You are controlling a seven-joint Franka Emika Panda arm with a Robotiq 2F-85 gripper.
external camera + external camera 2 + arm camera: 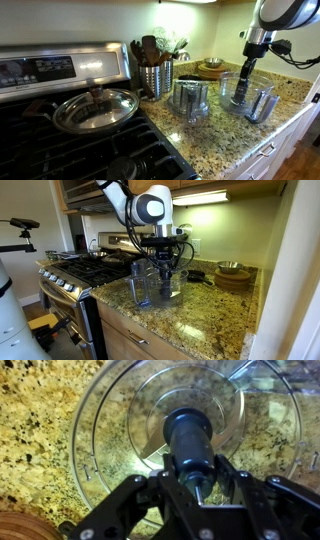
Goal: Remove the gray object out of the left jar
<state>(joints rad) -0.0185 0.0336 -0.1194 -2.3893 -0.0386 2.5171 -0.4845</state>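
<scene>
The gray object (pixel 188 432) is a dark stick standing upright in the middle of the right jar (pixel 100 420), a wide clear round bowl on the granite counter. In the wrist view my gripper (pixel 198 478) looks straight down on it, with a finger pressed against each side of the stick, shut on it. In both exterior views the gripper (pixel 247 62) (pixel 163 256) hangs just above the jar (pixel 230 93) (pixel 172 281), and the stick (pixel 245 76) runs from the fingers down into it.
A narrower clear jar with gray innards (pixel 190 98) stands beside the bowl. A metal utensil holder (pixel 153 78), a lidded pan (pixel 95 108) on the stove and a metal bowl on round wooden boards (pixel 211 68) (pixel 232 276) stand nearby. The counter edge is close.
</scene>
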